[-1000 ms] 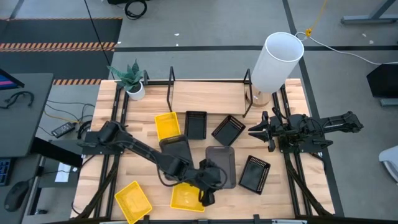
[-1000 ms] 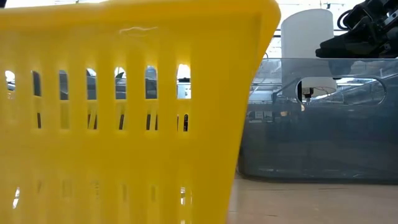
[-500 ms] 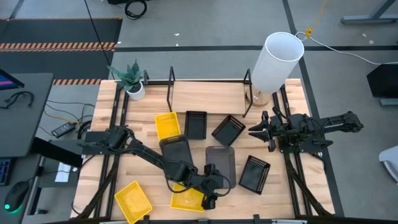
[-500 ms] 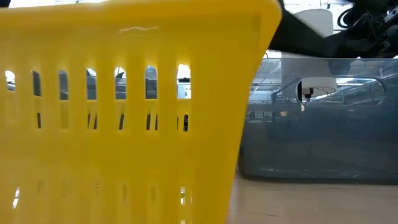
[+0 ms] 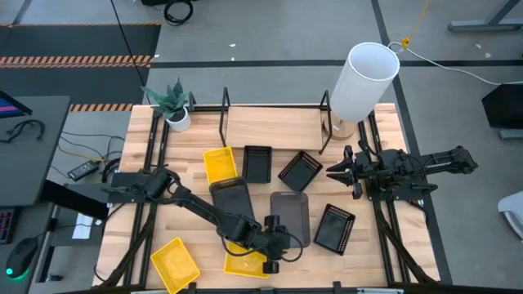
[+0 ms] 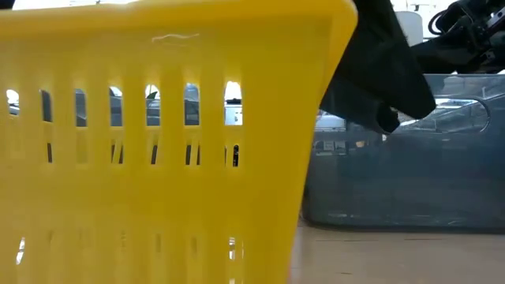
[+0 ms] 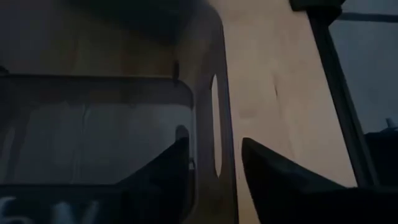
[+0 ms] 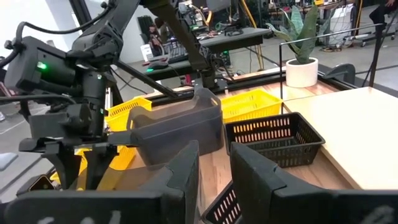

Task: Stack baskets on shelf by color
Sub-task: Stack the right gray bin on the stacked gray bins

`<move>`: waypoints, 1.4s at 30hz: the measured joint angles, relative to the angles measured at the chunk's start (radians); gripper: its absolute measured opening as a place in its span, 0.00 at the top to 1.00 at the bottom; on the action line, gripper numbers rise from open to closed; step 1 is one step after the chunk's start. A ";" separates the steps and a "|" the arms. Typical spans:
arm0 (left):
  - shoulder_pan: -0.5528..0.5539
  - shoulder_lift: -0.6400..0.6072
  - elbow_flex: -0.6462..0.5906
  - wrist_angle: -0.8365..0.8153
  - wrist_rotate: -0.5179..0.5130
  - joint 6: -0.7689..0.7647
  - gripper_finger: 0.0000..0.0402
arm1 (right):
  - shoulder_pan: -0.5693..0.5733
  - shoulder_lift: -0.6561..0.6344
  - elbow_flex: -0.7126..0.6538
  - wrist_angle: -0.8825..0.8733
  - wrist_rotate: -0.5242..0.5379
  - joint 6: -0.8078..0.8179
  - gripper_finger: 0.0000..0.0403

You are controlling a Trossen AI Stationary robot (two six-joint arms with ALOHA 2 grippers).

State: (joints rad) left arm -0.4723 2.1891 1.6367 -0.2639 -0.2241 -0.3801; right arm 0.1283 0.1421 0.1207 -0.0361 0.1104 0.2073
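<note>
Left claw at the grey basket's short end wall

My left gripper sits on the side of the large dark grey plastic basket farthest from the tall white cylinder. Its fingers are spread either side of the slotted end wall and are not yet clamped on it. The basket's long axis runs from the claw towards the cylinder. The right gripper waits nearer the cylinder, narrowly parted and empty, so I judge the left arm better placed.
</note>
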 joint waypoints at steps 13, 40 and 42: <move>0.016 -0.022 0.000 -0.006 0.082 -0.019 0.97 | 0.000 0.000 0.000 0.004 0.000 0.000 0.76; -0.057 -0.388 0.001 -0.406 -0.251 -0.140 0.99 | 0.000 0.000 0.000 0.005 0.000 0.000 0.76; -0.084 -0.386 0.000 -0.489 -0.294 -0.182 0.99 | 0.000 0.000 0.000 0.005 0.000 0.000 0.76</move>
State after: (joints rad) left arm -0.5560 1.8027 1.6372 -0.7529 -0.5182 -0.5622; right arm 0.1281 0.1421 0.1204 -0.0307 0.1103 0.2073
